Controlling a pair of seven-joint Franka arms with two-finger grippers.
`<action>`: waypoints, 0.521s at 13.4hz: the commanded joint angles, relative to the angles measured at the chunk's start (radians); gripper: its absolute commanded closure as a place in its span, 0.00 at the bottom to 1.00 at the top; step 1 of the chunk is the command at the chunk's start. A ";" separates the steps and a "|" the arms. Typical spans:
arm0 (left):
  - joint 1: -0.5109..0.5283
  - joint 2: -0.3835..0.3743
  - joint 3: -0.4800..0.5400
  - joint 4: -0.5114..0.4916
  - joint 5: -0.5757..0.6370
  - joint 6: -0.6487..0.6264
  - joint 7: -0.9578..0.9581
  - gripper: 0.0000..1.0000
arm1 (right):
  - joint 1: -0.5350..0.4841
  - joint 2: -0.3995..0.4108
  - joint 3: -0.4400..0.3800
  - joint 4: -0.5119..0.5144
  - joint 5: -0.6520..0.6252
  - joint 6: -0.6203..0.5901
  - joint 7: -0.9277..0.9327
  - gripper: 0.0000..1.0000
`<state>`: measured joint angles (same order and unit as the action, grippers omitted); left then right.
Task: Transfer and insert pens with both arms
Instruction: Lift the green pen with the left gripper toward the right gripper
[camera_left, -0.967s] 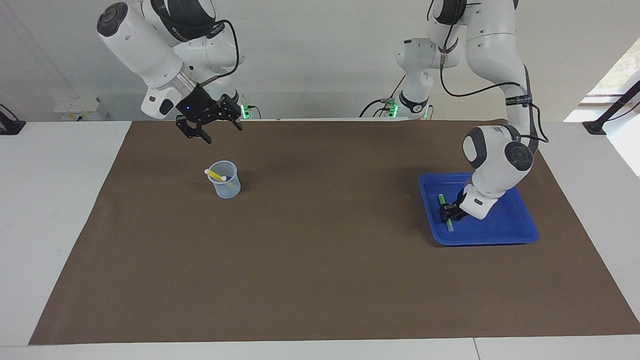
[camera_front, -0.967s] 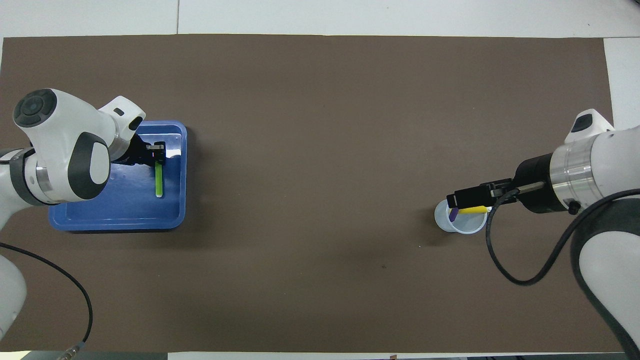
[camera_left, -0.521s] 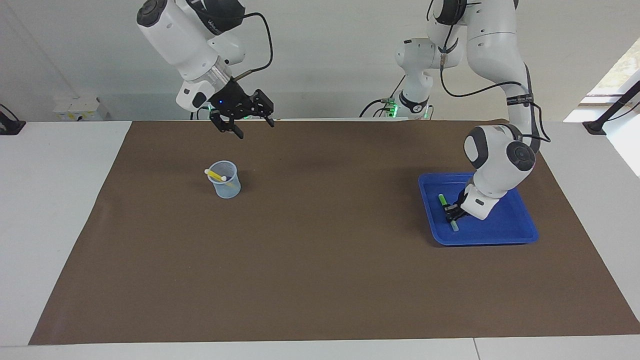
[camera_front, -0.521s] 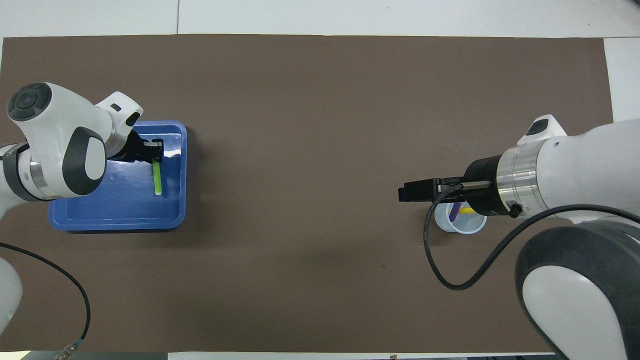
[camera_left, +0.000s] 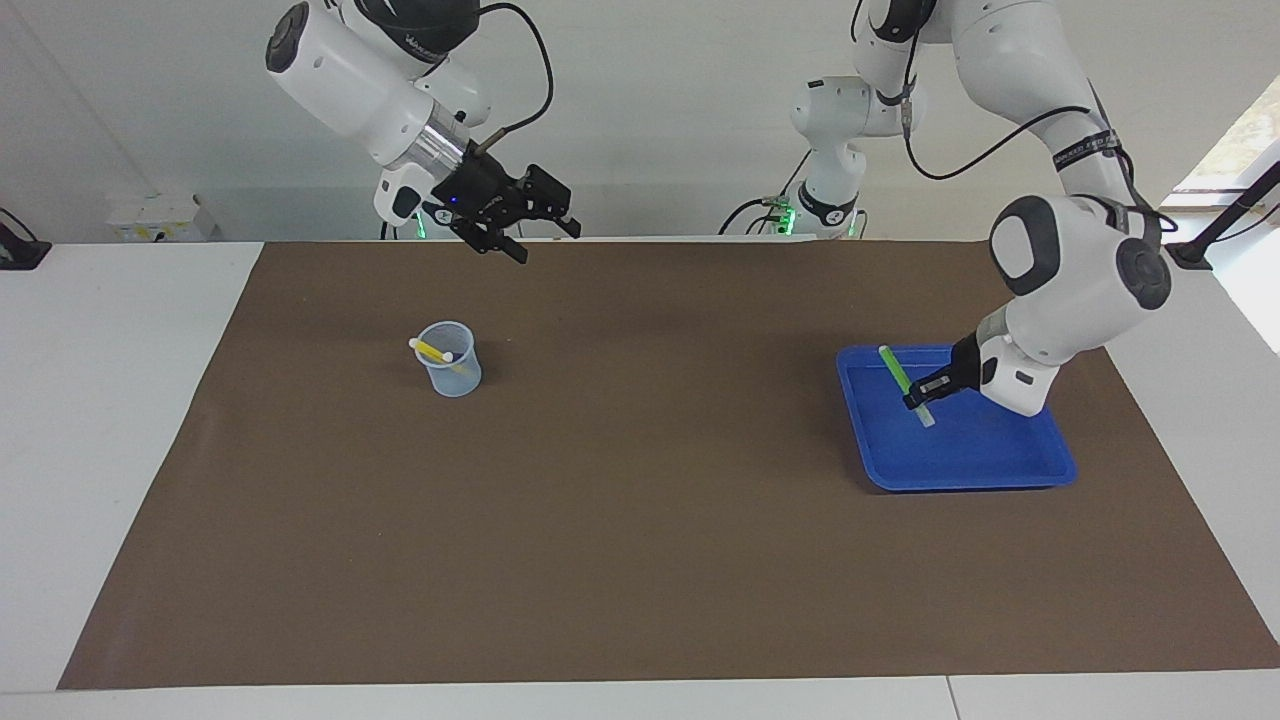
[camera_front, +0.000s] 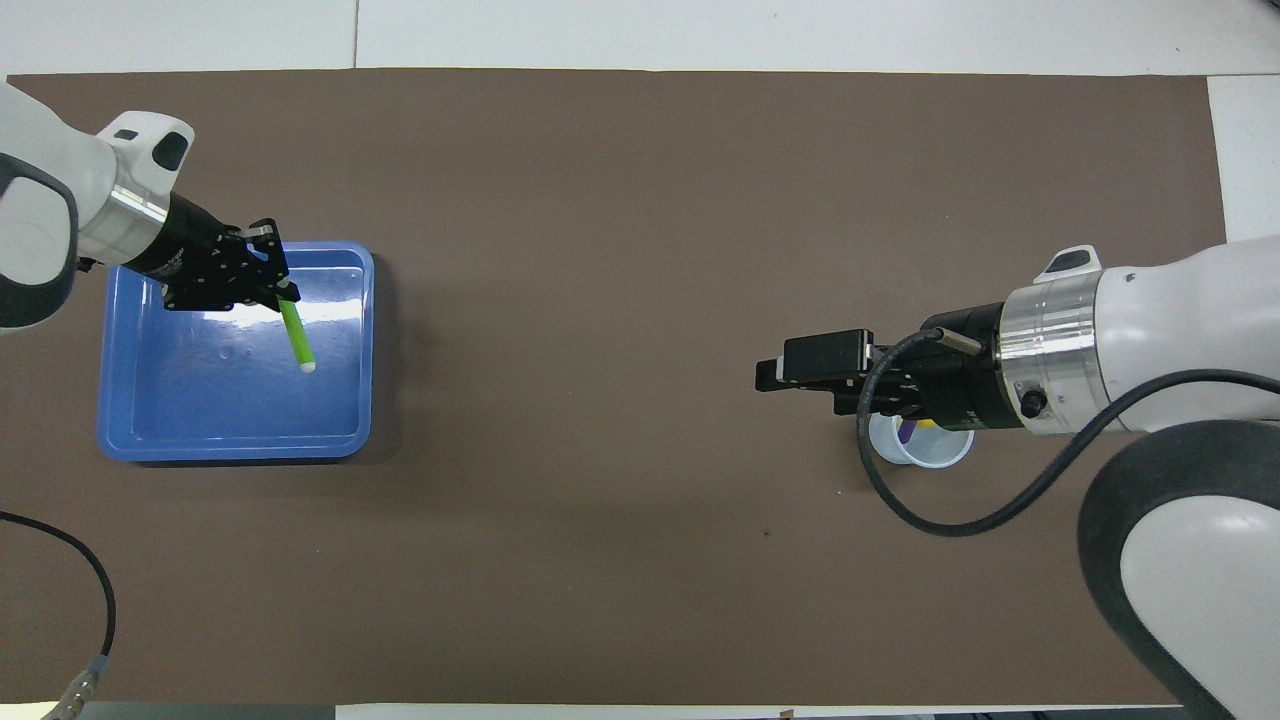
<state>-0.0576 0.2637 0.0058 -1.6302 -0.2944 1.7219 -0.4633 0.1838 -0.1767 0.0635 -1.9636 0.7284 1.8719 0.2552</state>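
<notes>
The left gripper (camera_left: 925, 391) holds the green pen (camera_left: 903, 384) tilted above the blue tray (camera_left: 1000, 462), apparently lifted; the right gripper (camera_left: 535, 232) hangs wide open.

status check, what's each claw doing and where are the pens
Left claw shut on green pen, over blue tray. Right claw open, empty, up over the mat. Yellow pen and purple pen in cup. Nothing between.

Green pen (camera_left: 897, 373) now lifted off tray (camera_left: 1000, 465).
</notes>
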 joint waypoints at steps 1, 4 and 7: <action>-0.008 -0.088 -0.007 -0.002 -0.119 -0.048 -0.287 1.00 | 0.034 -0.001 0.005 0.002 0.055 0.044 0.108 0.00; -0.046 -0.187 -0.010 -0.046 -0.283 -0.059 -0.577 1.00 | 0.075 -0.001 0.007 0.000 0.110 0.105 0.189 0.00; -0.126 -0.262 -0.010 -0.165 -0.434 -0.035 -0.843 1.00 | 0.199 0.003 0.009 -0.018 0.117 0.298 0.335 0.00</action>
<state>-0.1417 0.0684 -0.0119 -1.6775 -0.6458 1.6633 -1.1836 0.3282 -0.1744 0.0703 -1.9656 0.8205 2.0781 0.5206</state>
